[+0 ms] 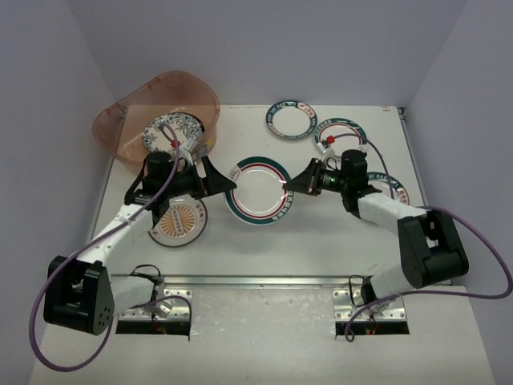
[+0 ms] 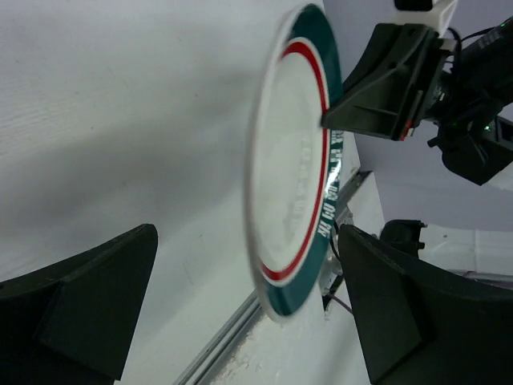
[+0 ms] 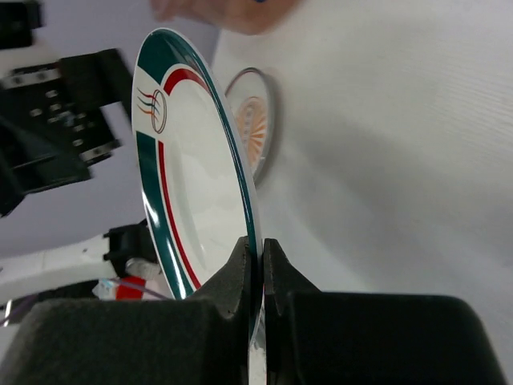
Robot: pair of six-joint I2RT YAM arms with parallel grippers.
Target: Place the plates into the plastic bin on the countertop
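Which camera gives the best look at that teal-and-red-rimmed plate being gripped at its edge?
The top external view: the plate faces it, so nearly its whole rim and pattern show, with the right tool pinching its edge. Both wrist views catch it at a steep slant, nearly edge-on, so the pattern looks squashed.

The flat white desk looks matt and smooth, with a faint fine grain in the wrist views. Along its near edge, below the round white plate with a teal and red rim, runs a dull metal strip. That plate is glossy and glazed, its face catching soft reflections. Up and left of it, the translucent pinkish-brown plastic bin has smooth, shiny walls. The right pincer and the left pincer are matt black plastic, slightly coarse. The orange sunburst plate, down-left of the teal-rimmed one, gleams likewise.
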